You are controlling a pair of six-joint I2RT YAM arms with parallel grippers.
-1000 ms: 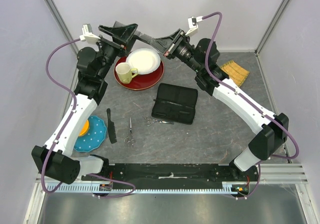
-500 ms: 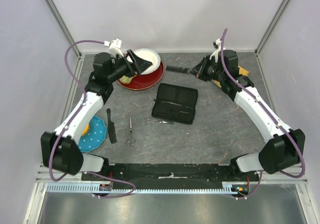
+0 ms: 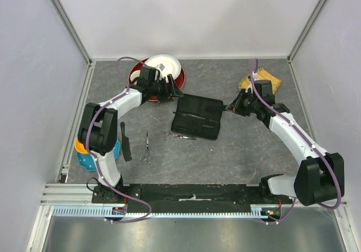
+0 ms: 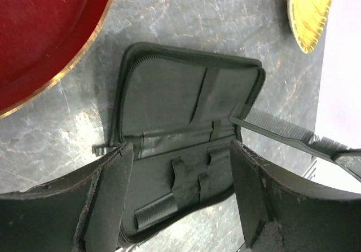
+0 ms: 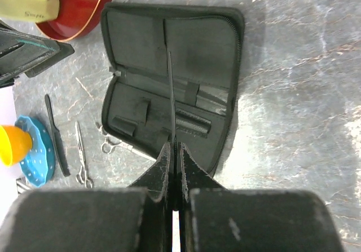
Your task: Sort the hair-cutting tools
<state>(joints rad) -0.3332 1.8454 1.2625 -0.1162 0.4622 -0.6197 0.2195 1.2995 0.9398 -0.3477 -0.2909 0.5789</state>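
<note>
The open black case (image 3: 197, 116) lies mid-table. My right gripper (image 3: 229, 109) is shut on a slim black comb (image 5: 170, 100) and holds it over the case's right half; the comb also shows in the left wrist view (image 4: 282, 130). My left gripper (image 3: 171, 88) is open and empty, just above the case's left edge (image 4: 180, 146). The handled black comb (image 3: 125, 142) lies at the left. One pair of silver scissors (image 3: 146, 148) lies next to it. A second pair (image 3: 179, 136) lies at the case's near edge.
A red plate (image 3: 176, 83) with a white plate (image 3: 166, 66) and a yellow mug (image 5: 27, 1) sits behind the left gripper. A blue dotted plate (image 3: 86, 159) with an orange item (image 5: 11, 145) is at the left. A yellow bristly object (image 3: 265, 78) is at the back right.
Both arms have swung down from high at the back toward the case. The right gripper has brought the comb down over the case's right half.
</note>
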